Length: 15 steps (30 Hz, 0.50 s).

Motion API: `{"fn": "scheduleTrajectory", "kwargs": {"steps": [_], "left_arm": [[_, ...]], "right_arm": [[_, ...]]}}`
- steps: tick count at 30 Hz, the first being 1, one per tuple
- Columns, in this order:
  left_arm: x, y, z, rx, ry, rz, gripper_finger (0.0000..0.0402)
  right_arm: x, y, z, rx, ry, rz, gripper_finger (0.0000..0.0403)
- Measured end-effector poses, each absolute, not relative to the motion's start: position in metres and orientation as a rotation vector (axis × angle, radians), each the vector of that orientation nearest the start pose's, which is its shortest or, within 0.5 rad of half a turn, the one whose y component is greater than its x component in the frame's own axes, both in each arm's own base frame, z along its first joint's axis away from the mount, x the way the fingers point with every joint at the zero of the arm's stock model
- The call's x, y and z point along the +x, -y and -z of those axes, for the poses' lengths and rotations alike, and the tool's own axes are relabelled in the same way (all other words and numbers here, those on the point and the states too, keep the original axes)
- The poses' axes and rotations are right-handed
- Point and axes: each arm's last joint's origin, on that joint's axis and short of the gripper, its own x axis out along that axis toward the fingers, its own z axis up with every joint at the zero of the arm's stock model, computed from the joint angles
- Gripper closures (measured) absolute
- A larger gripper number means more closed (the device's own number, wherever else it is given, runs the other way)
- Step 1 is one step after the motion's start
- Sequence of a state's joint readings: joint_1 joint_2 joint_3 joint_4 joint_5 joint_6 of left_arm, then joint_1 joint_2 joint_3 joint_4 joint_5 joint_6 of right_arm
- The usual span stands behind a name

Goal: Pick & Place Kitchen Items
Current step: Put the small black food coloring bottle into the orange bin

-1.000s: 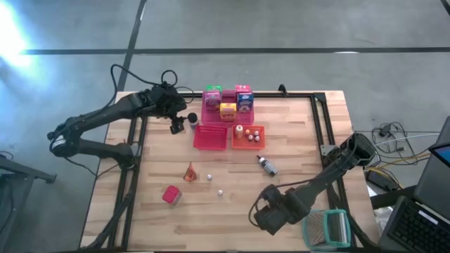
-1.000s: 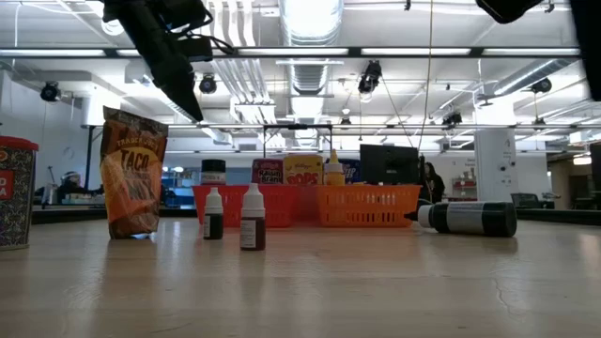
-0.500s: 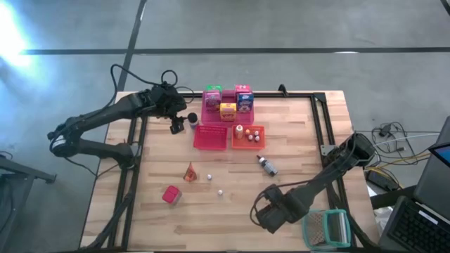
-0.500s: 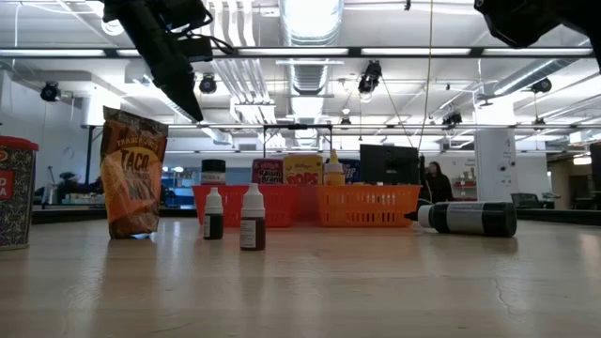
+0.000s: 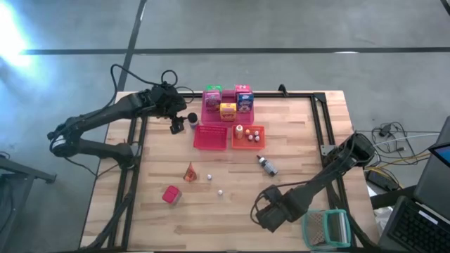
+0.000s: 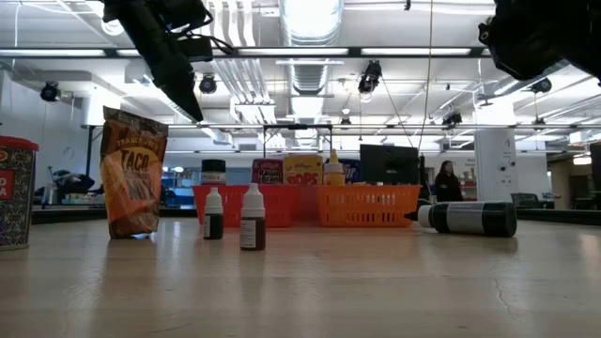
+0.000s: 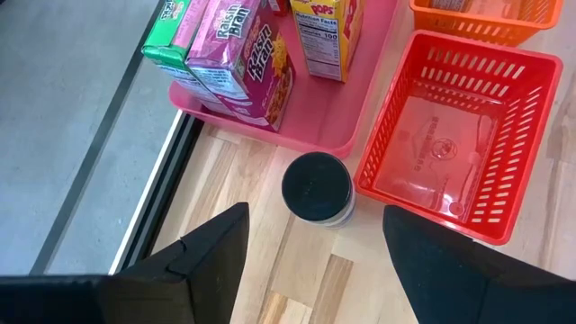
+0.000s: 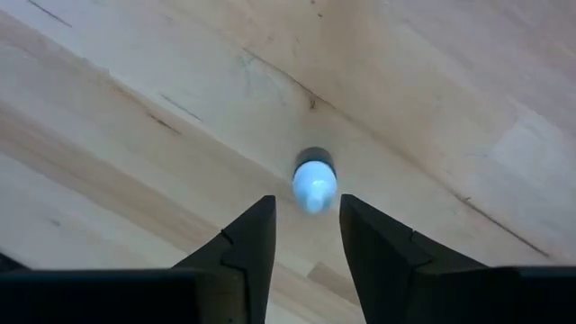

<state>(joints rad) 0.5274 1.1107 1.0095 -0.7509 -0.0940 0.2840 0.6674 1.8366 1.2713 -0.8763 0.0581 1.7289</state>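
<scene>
Pale wooden table point(image 5: 295, 151) fronts a ceiling-lit hall with a person point(image 6: 445, 182).

You have 3 trays at the table's point(image 5: 302, 140) far middle: pink tray point(image 5: 213, 115) farthest, red tray point(image 5: 210, 138) nearer, orange tray point(image 5: 248, 143) right of it. A teal-framed mesh thing point(image 5: 326, 229) sits near right.

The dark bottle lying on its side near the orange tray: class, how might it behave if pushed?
The dark bottle lies flat on the table and looks round, so it would probably roll. It seems small and rigid, likely light, and its smooth sides may slip in a claw.
</scene>
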Motion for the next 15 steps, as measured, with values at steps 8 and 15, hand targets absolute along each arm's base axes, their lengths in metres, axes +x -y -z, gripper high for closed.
{"fn": "scheduleTrajectory", "kwargs": {"steps": [8, 15], "left_arm": [[0.185, -0.111, -0.302, 0.072, -0.918, -0.457, 0.0140], [0.185, -0.111, -0.302, 0.073, -0.918, -0.457, 0.0140]], "right_arm": [[0.265, -0.207, -0.171, 0.914, -1.310, 0.749, 0.0271], [0.264, -0.205, -0.167, 0.911, -1.308, 0.762, 0.0251]]}}
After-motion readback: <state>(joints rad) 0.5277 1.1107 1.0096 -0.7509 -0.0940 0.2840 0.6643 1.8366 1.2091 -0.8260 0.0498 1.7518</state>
